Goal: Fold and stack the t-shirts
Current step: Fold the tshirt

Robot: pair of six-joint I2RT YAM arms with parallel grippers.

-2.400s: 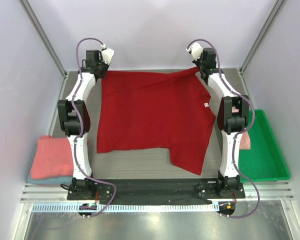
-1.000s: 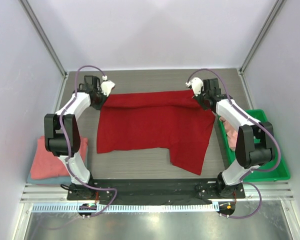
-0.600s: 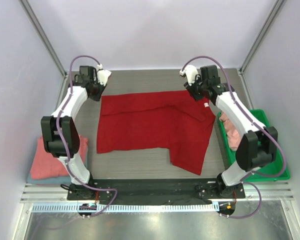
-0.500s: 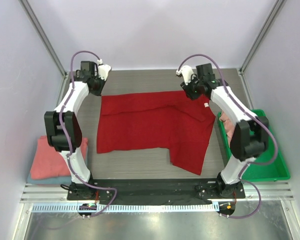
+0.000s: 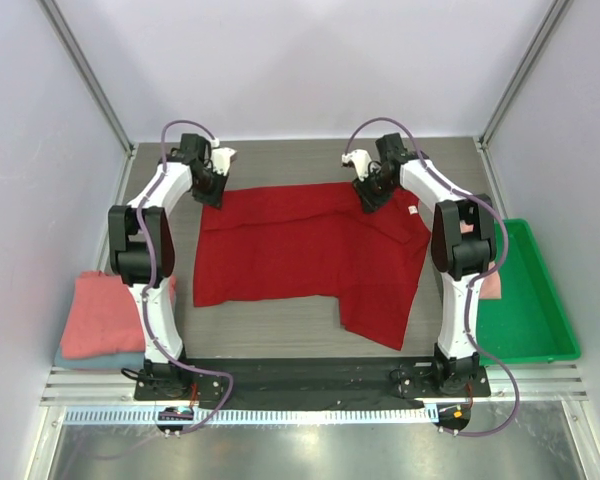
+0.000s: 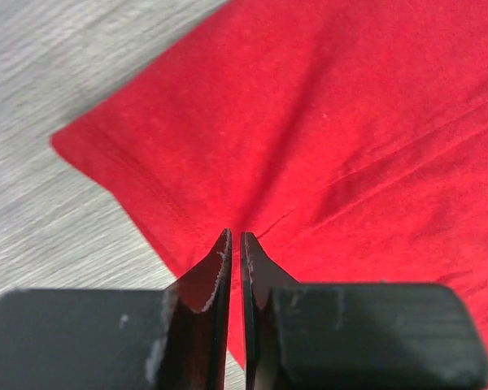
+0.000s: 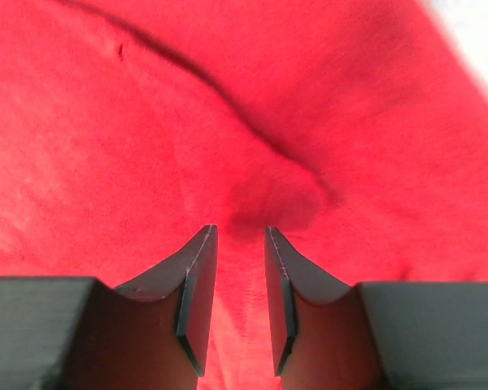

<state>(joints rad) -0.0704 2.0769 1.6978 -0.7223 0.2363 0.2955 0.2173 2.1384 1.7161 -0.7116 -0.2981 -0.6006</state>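
The deep red cloth t-shirt is lying on the grey wood-grain table, far edge freshly folded inward and let go. The left gripper is hovering nearly closed, the right gripper part-open, both empty. First fold looks done.

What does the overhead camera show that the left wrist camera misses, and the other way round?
Only the overhead: the whole red shirt, a pink stack at the left and a green tray at the right. Only the left wrist: the shirt's stitched hem corner up close, with its own fingers close together over the cloth. Both: the red shirt lying on the grey table.
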